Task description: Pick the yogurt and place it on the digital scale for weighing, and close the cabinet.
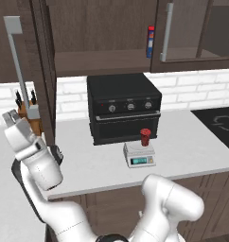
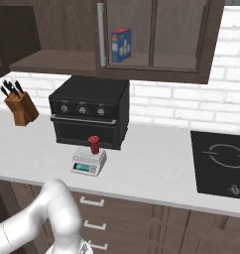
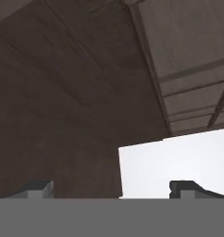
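Note:
The dark-red yogurt [image 1: 145, 136] [image 2: 93, 144] stands upright on the top plate of the small white digital scale [image 1: 139, 156] [image 2: 89, 162], in front of the oven. The cabinet [image 1: 102, 35] [image 2: 151, 34] has its left door [image 1: 40, 66] swung out towards me, with its long grey handle [image 1: 19, 66] facing left. My gripper [image 1: 11, 116] [image 3: 111, 190] is at the far left, just below and beside the lower end of that handle. It is open with nothing between its fingers. In the hand view dark wood [image 3: 63, 102] lies close ahead.
A black oven [image 1: 123, 106] [image 2: 90, 111] stands on the white counter [image 1: 192, 151] behind the scale. A knife block [image 1: 30, 116] [image 2: 20, 106] is at the left, a black cooktop [image 1: 220, 120] [image 2: 221, 163] at the right. A blue container [image 1: 150, 41] [image 2: 121, 44] stands in the cabinet.

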